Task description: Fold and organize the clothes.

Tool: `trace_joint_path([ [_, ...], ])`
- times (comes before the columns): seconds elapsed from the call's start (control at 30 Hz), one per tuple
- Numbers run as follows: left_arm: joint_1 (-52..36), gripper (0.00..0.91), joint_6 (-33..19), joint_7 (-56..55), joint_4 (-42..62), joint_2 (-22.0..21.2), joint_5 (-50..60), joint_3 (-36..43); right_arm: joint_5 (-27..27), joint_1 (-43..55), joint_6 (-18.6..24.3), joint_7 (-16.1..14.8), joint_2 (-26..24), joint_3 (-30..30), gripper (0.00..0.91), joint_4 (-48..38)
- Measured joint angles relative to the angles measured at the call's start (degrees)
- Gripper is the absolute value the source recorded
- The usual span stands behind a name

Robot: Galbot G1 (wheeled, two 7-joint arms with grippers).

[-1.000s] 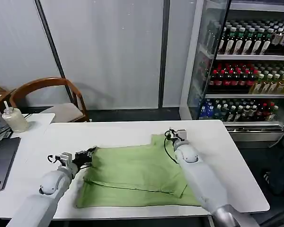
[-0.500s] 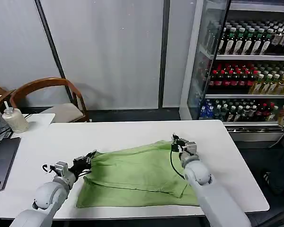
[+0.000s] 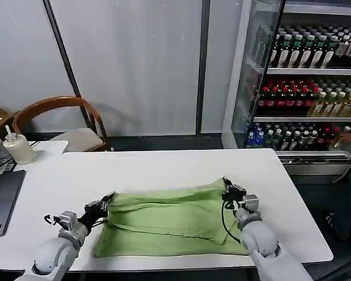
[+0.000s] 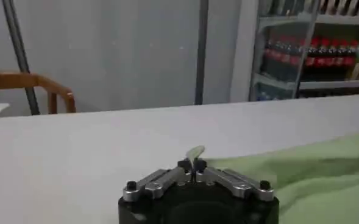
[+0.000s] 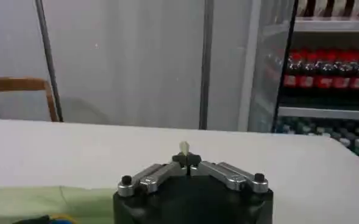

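The lime-green T-shirt [image 3: 169, 219] lies on the white table [image 3: 164, 167], its far part doubled over toward me. My left gripper [image 3: 104, 202] is shut on the shirt's far left corner, and a pale tip of cloth [image 4: 195, 152] pokes out between the closed jaws of that gripper [image 4: 192, 164]. My right gripper [image 3: 228, 188] is shut on the shirt's far right corner, just above the table. In the right wrist view a small pale tip of cloth [image 5: 183, 147] sticks out of the closed gripper [image 5: 186, 161]. No printed graphic shows on the visible side.
A glass-door drinks fridge [image 3: 304, 82] stands at the back right. A wooden chair [image 3: 64, 120] is behind the table's left end. A laptop [image 3: 0, 199] and a pump bottle [image 3: 16, 146] sit on a side table at the left.
Both grippers have pulled back toward me with the shirt's far corners, drawing the far edge over the near part. The cloth now covers less of the table.
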Motion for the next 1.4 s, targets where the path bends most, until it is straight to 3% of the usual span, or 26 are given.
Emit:
trace_joint_path([
  [0.5, 1.7, 0.02, -1.2, 1.0, 0.1, -0.1, 1.3, -1.0, -2.8, -9.2, -1.1, 1.3, -1.3, 3.0, 0.0, 8.3],
  [1.07, 4.6, 0.02, 0.8, 0.3, -2.9, 1.1, 1.6, -1.4, -3.2, -12.1, -3.6, 2.6, -1.8, 4.8, 0.0, 8.8],
  [1.4, 7.5, 0.02, 1.6, 0.0, -5.9, 1.4, 1.7, -2.7, -3.4, -12.9, -3.6, 1.5, -1.9, 4.4, 0.0, 7.7],
])
